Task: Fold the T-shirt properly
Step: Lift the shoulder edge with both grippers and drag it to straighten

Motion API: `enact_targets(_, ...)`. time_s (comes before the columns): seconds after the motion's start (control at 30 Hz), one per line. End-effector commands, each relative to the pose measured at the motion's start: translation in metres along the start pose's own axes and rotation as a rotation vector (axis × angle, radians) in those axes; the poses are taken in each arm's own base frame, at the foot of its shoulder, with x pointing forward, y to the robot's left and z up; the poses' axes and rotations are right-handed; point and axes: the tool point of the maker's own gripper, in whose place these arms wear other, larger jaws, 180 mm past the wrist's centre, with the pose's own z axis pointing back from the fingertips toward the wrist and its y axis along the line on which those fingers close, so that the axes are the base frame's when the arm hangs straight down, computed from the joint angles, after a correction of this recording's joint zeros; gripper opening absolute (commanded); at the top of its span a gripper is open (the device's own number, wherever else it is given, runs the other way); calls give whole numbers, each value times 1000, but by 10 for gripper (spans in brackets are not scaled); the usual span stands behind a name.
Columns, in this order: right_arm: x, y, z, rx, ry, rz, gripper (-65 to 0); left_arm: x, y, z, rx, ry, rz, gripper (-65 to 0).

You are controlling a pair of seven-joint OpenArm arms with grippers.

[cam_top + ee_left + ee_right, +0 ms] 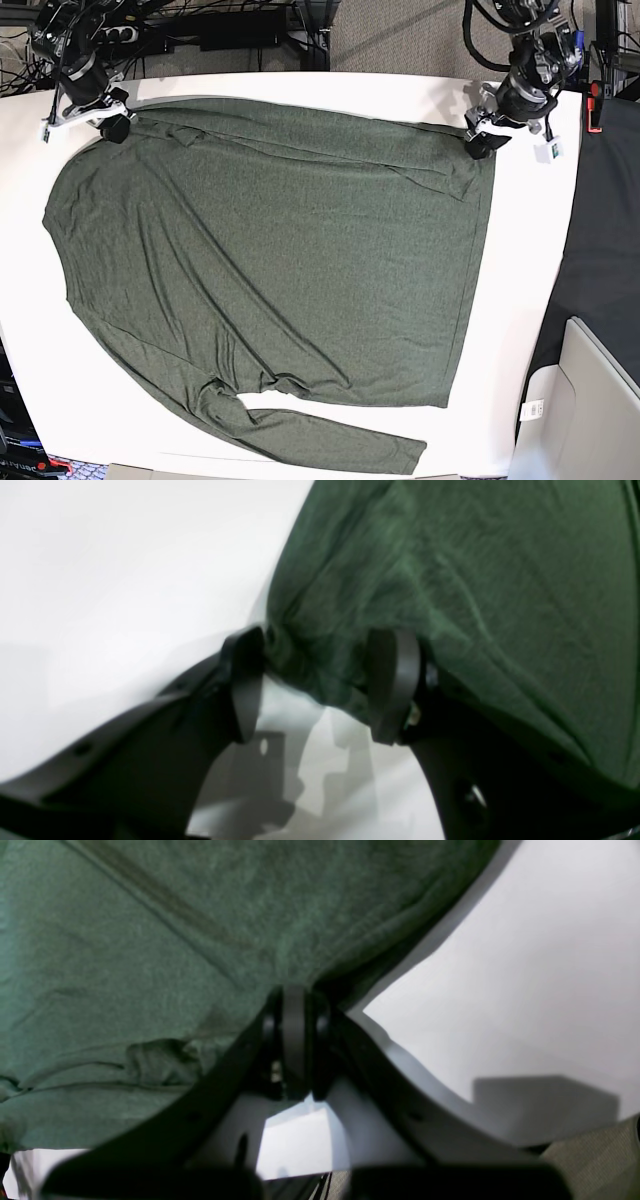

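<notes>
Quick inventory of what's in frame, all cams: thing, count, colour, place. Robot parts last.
T-shirt: 1, dark olive green, long-sleeved, spread flat over most of the table, one sleeve lying along the near edge.
table: 1, white, fills the base view.
tags: 2, white, one hanging below each arm's wrist near the table's far corners.
cables: a bundle, black, beyond the far table edge.
left gripper: 1, black, jaws apart around a bunched corner of the shirt.
right gripper: 1, black, jaws shut on the shirt's edge at the opposite far corner.
</notes>
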Motion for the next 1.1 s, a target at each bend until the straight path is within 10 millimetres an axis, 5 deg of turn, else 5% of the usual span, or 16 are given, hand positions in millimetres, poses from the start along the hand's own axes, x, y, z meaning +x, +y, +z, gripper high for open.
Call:
enact_targets(0.0,9,2,3,8,-33,14,-648,-18,-3,-1,-8,71,16,-330)
enact_targets(0.17,9,1,3,7,-33,13,-648,-25,-18,-5,-48,90,6,-378)
enact_targets(0.43,10,2,3,7,-35,15,-648,-23,-23,-7,-59,85,-1,-650)
enact_targets(0.8,10,-23,23,-32,-43,-15,-648,2,13,25,30,-5,11,-649)
enact_targets(1.07,-5,-26,47,-29,-6,3,-648,-16,28,50,79,19,-17,-649)
